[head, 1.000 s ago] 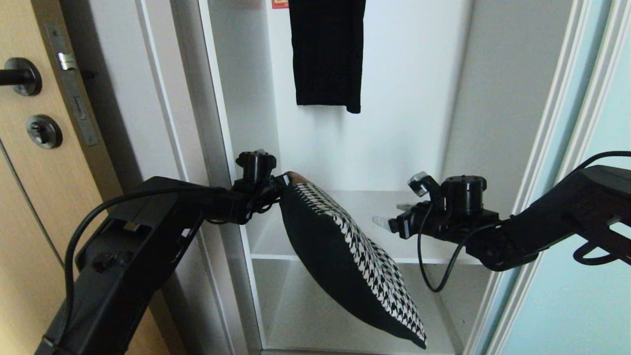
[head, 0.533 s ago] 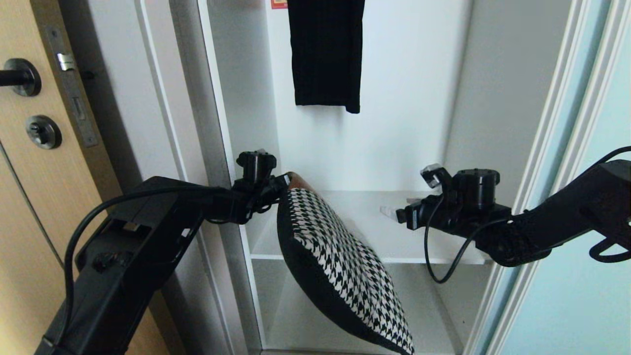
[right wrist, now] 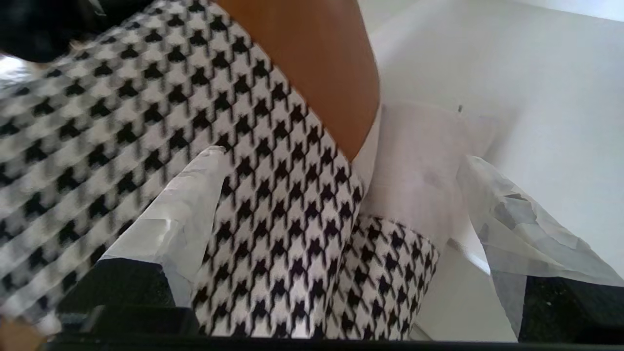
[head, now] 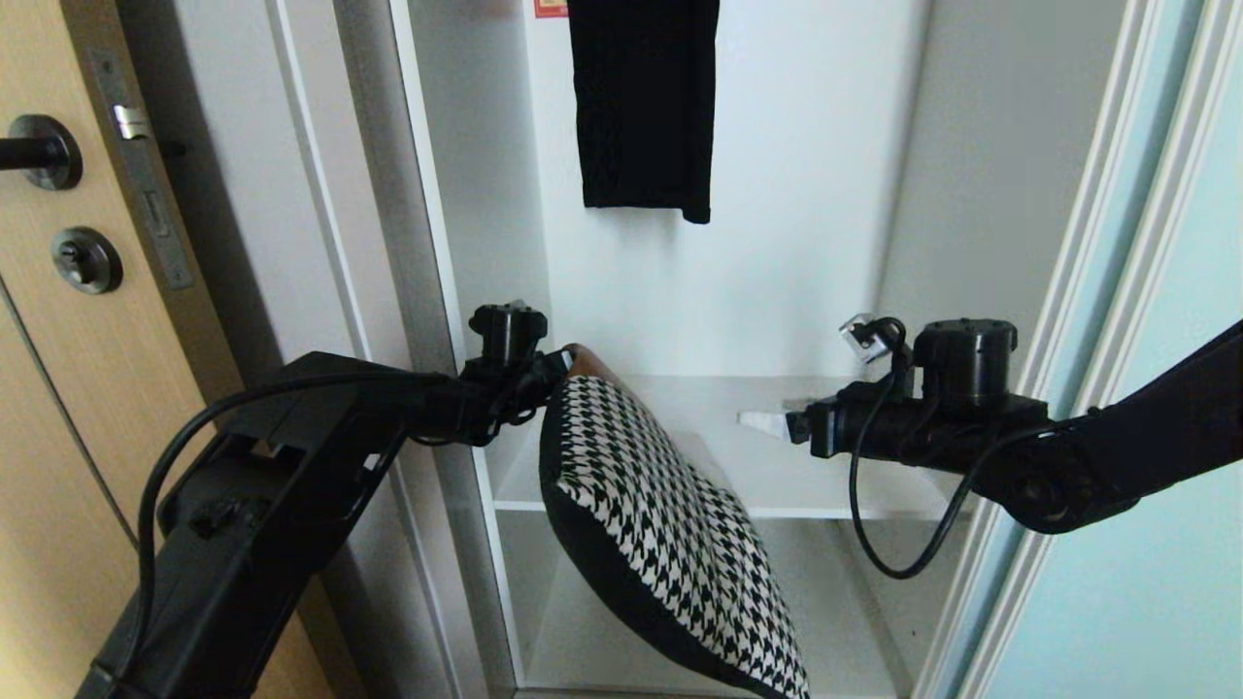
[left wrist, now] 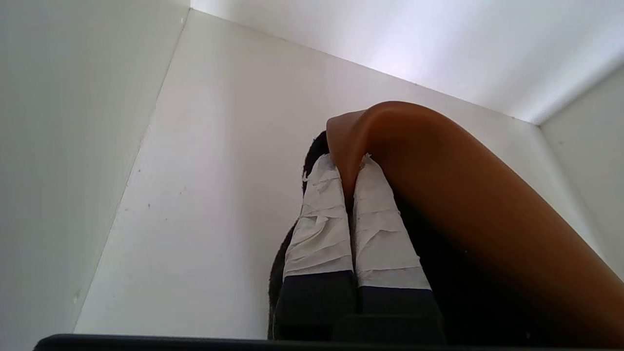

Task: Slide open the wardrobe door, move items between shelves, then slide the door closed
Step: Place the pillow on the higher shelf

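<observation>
Houndstooth and black fabric make up the cushion [head: 670,544] you have hanging in the open wardrobe, its top corner level with the upper shelf [head: 777,466] and the rest drooping down across the compartment below. Your left gripper [head: 544,374] is pinching only that rust-brown corner, fingertips [left wrist: 341,214] pressed together on a thin fold. Your right gripper [head: 767,422] hovers over the shelf to the right of the cushion, jaws spread wide and holding nothing. The weak point, as I judge it, is that single corner hold: the cushion could slip free if you swing or lift sharply. The sliding door [head: 1146,485] stands aside at the right, near your right arm.
</observation>
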Tool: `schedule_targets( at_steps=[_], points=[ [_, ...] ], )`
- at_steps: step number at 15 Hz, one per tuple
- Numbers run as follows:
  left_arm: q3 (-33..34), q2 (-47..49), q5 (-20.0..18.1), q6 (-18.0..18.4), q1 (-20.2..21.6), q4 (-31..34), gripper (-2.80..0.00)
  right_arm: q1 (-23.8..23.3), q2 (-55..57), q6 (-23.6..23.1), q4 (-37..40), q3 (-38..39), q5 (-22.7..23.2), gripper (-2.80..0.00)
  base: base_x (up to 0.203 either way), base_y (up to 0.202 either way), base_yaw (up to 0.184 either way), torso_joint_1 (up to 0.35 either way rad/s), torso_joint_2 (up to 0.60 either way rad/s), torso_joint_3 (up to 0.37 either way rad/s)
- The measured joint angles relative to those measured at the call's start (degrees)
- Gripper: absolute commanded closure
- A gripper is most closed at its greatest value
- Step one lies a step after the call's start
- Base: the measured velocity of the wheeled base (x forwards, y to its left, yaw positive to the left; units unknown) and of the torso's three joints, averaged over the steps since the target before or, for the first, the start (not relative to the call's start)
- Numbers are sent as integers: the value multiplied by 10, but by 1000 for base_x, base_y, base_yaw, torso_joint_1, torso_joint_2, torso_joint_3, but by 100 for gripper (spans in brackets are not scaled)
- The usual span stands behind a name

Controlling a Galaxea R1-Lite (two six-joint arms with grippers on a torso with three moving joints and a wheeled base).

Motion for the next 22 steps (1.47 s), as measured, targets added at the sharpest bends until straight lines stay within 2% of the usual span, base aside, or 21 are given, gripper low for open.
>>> schedule_targets(
  at_steps=[2,7,11,14,22],
  points=[
    [0,1,2,0,0,1,0,6,-16,-1,-2,23,14,-280,0,0,0,0,0,0],
    [0,-17,7,-1,1,24,0,12,-45,-49,-5,59,16,-280,0,0,0,0,0,0],
    [0,-36,30,0,7,25,0,25,-54,-61,-32,83,16,-280,0,0,0,0,0,0],
    [-1,-53,32,1,12,26,0,44,-56,-63,-69,108,16,-280,0,0,0,0,0,0],
    [-2,-29,27,2,22,17,0,49,-1,-49,-76,108,20,-280,0,0,0,0,0,0]
  ],
)
